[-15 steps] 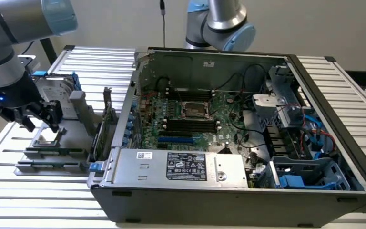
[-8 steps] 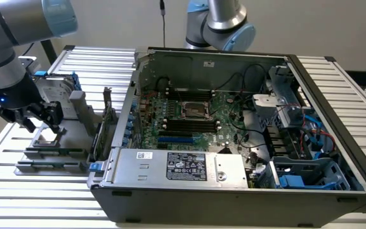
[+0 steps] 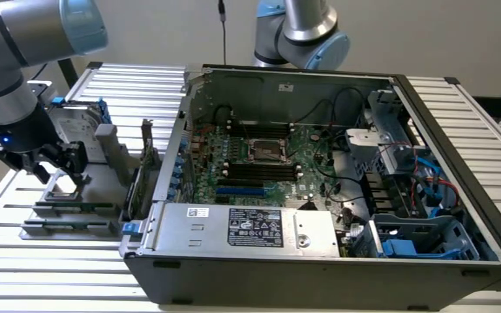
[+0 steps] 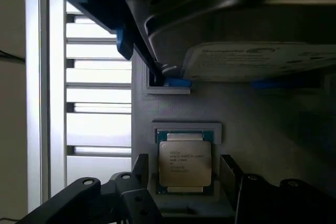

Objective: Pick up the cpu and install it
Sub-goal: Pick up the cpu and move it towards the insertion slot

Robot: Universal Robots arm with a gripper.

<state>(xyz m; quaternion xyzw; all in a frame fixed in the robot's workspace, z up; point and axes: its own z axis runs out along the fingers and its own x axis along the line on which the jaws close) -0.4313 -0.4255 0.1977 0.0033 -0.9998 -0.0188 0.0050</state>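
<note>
Silver cpu (image 4: 185,163), printed top plain in the wrist view, lies framed by the spread hand (image 4: 185,170).

A slatted white table (image 3: 477,117) carried everything. An open computer case (image 3: 320,274) lay on its side across the middle. Just beside it, toward the exterior view's left, sat what looked like a grey parts holder (image 3: 102,195), flat on the slats.

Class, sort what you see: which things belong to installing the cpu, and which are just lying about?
Belongs to the job: cpu; open end effector over it; motherboard socket.
Just lying about: hard drive; power supply box; blue cables.
</note>
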